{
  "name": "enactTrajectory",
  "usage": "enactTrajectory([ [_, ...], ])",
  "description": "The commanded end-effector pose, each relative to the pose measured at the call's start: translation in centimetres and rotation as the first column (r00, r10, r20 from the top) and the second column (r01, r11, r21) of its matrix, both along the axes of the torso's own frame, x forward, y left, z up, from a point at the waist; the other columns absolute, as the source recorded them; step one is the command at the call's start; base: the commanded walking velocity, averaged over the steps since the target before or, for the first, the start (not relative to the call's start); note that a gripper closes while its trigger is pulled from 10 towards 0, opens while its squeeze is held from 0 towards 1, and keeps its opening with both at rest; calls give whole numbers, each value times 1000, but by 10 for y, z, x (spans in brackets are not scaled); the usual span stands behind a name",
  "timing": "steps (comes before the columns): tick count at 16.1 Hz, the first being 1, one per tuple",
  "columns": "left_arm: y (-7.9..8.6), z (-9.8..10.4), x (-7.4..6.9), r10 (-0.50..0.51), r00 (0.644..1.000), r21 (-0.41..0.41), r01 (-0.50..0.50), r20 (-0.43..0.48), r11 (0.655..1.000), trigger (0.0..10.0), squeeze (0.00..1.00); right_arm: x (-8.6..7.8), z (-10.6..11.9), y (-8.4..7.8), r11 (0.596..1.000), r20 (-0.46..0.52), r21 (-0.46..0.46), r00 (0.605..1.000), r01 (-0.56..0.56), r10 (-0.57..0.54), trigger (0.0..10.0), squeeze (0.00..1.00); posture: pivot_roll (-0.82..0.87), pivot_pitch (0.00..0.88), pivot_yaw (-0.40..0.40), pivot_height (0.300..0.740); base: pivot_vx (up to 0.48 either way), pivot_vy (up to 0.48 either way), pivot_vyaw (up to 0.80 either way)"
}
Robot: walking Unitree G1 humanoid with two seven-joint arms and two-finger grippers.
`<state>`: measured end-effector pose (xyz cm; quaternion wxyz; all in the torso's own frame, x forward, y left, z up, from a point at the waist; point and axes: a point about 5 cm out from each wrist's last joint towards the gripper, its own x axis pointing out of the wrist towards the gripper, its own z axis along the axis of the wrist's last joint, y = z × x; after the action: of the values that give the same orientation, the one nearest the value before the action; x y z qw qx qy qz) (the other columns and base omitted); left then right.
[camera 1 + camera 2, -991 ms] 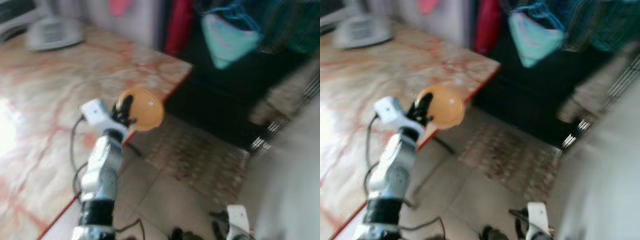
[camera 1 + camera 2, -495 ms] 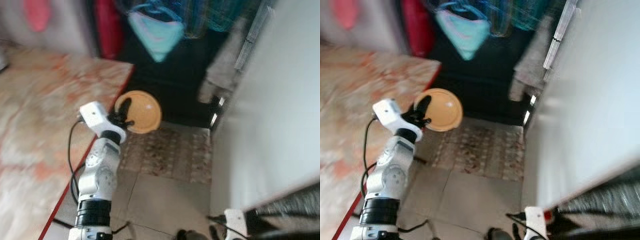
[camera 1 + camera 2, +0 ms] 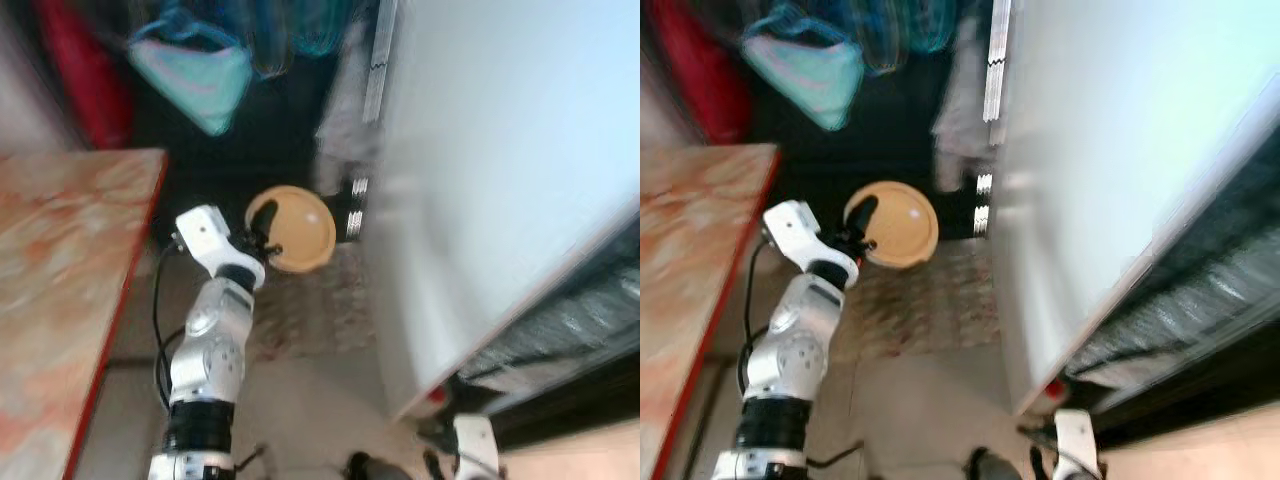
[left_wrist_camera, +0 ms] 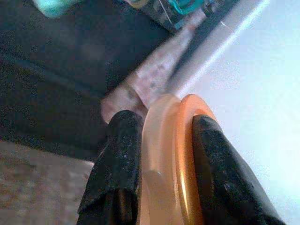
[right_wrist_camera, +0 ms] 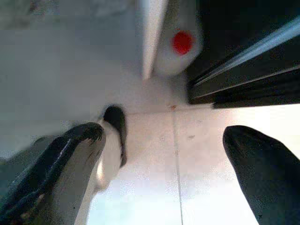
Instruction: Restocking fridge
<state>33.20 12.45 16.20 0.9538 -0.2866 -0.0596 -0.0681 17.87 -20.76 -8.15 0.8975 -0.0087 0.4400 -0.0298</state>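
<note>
My left gripper [image 3: 262, 232] is raised in front of me and shut on an orange bowl [image 3: 296, 228], held on edge by its rim. In the left wrist view the two black fingers [image 4: 119, 164] clamp the bowl's rim [image 4: 168, 159] between them. The white fridge door [image 3: 490, 180] stands open on the right, its face turned toward me, close beside the bowl. My right gripper [image 5: 164, 154] hangs low by the floor, fingers spread wide with nothing between them.
A marble-patterned table [image 3: 60, 260] with a red edge lies to my left. A patterned mat [image 3: 310, 320] covers the tiled floor ahead. A teal bag [image 3: 190, 80] hangs in the dark background. A white bottle with a red cap [image 5: 180, 44] sits at the fridge's foot.
The camera has swung to the right: the table slid out to the left and the fridge door came into view. The bowl stays held in my left gripper.
</note>
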Motion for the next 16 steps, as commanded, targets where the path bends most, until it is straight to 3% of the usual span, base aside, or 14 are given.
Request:
enactTrajectory([
  [1, 10, -11, 1, 18, 999, 3, -18, -48, 1000, 10000, 0, -15, -8, 4, 1000, -50, 17, 999, 8, -7, 10000, 0, -97, 161, 53, 740, 0, 0, -800],
  [4, 19, -47, -1, 52, 978, 82, -36, -203, 996, 10000, 0, -15, -8, 5, 1000, -51, 18, 999, 8, -7, 10000, 0, -95, 159, 58, 740, 0, 0, -800],
  [6, 37, -87, -9, 140, 926, 159, -88, -351, 983, 10000, 0, -14, -8, 5, 1000, -50, 19, 999, 8, -7, 10000, 0, -97, 159, 60, 740, 0, 0, -800],
  [7, 50, -110, -16, 206, 875, 205, -126, -439, 971, 10000, 0, -14, -8, 5, 1000, -48, 17, 999, 6, -5, 10000, 0, -94, 149, 68, 740, 0, 0, -800],
  [9, 71, -149, -35, 265, 754, 190, -188, -601, 964, 10000, 0, -13, -7, 6, 1000, -38, 16, 999, 8, -8, 10000, 0, -103, 144, 75, 740, 0, 0, 0],
  [13, 73, -155, -35, 276, 739, 194, -197, -615, 961, 10000, 0, -13, -7, 7, 1000, -38, 15, 999, 10, -10, 10000, 0, -104, 143, 77, 740, 0, 0, 0],
  [14, 88, -184, -63, 303, 628, 220, -209, -716, 953, 10000, 0, -12, -7, 7, 999, -28, 13, 999, 33, -32, 10000, 0, -114, 147, 78, 740, 0, 0, 0],
  [16, 106, -220, -115, 326, 430, 251, -223, -842, 942, 10000, 0, -12, -6, 7, 995, -6, 18, 995, 97, -97, 10000, 0, -122, 151, 74, 740, 0, 0, 0],
])
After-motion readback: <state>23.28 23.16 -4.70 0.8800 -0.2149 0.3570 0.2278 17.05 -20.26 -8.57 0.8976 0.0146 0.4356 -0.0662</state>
